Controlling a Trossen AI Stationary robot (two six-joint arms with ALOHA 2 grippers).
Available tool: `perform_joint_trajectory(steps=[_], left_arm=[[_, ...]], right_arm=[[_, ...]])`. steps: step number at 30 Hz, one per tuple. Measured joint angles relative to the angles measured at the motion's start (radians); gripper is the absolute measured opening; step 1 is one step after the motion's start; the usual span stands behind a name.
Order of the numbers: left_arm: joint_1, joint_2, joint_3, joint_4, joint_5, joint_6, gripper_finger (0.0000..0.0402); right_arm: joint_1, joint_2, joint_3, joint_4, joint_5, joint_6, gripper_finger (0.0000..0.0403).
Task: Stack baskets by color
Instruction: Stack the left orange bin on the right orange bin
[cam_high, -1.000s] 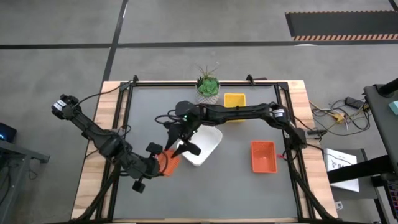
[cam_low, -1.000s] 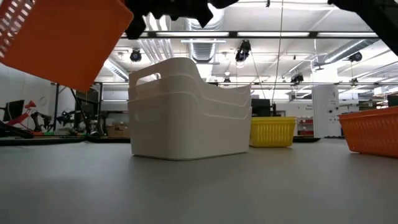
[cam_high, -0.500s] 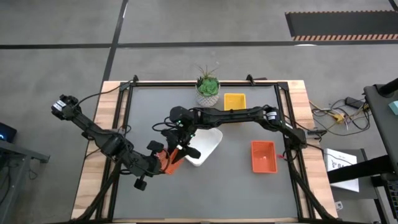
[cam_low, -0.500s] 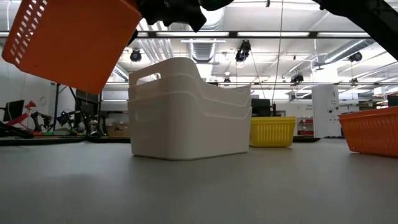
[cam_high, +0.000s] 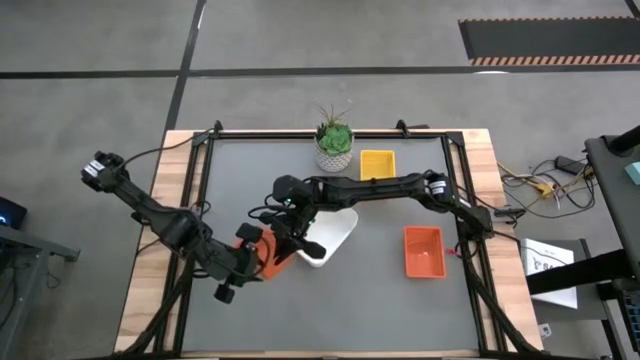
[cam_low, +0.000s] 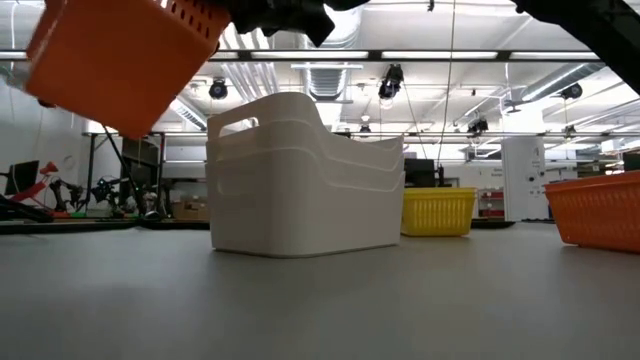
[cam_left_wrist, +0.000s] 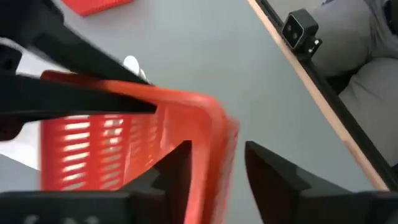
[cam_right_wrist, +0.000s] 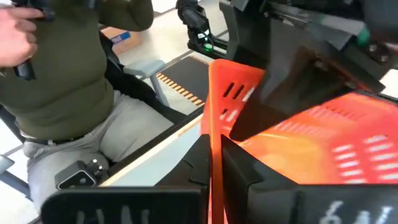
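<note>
Handoff at the white baskets (cam_high: 330, 236). Left tool (cam_left_wrist: 214, 158), just left of them, has jaws apart around the airborne orange basket's (cam_high: 266, 257) rim, not clamping. Right tool (cam_right_wrist: 214, 155) is pinched shut on that rim. Second orange basket (cam_high: 422, 250) sits on the bench (cam_high: 380, 310), well right; right arm nearer.
</note>
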Motion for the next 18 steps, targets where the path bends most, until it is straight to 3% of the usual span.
perform_joint_trajectory(steps=[5,10,13,18], left_arm=[[0.000,-0.046,0.016,0.003,-0.004,0.110,0.0169],[0.000,-0.124,0.017,-0.006,-0.068,0.232,0.0173],[-0.001,-0.180,0.016,-0.002,-0.168,0.307,0.0173],[0.000,-0.256,0.003,0.113,-0.422,0.364,0.0173]], right_arm=[[0.000,-0.001,0.000,-0.002,0.007,-0.018,0.0009],[0.000,-0.028,0.000,-0.093,0.074,-0.112,0.0009],[0.002,-0.071,0.000,-0.194,0.194,-0.204,0.0009],[0.007,-0.155,0.000,-0.350,0.343,-0.269,0.0009]])
